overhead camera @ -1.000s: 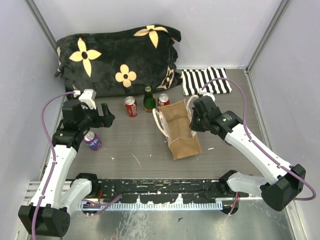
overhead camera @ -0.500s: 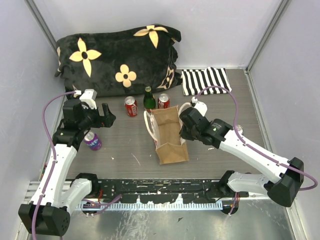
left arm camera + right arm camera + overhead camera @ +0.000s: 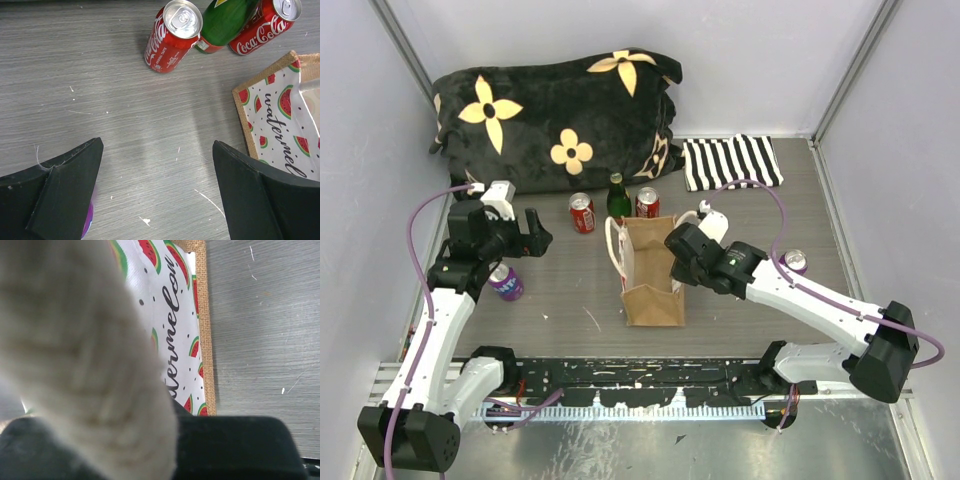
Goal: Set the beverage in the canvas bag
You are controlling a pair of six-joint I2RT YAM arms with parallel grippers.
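The canvas bag [image 3: 650,275] is tan-brown with cream looped handles and stands at the table's middle. Its watermelon-print face shows in the left wrist view [image 3: 285,120] and the right wrist view [image 3: 175,315]. My right gripper [image 3: 679,262] is at the bag's right rim, shut on a cream handle [image 3: 85,380] that fills the right wrist view. My left gripper [image 3: 531,234] is open and empty, left of the bag. A purple can [image 3: 505,283] stands just below it. Two red cola cans [image 3: 582,213] [image 3: 647,202] and a green bottle [image 3: 618,198] stand behind the bag.
A black pillow with cream flowers [image 3: 555,120] lies along the back. A flat black-and-white striped cloth [image 3: 730,162] lies at the back right. Another can [image 3: 794,261] stands right of my right arm. Grey walls close in both sides.
My right gripper has dragged the bag left and a little nearer, turning it upright in view. The can on the right has come into sight. The left arm has barely moved.
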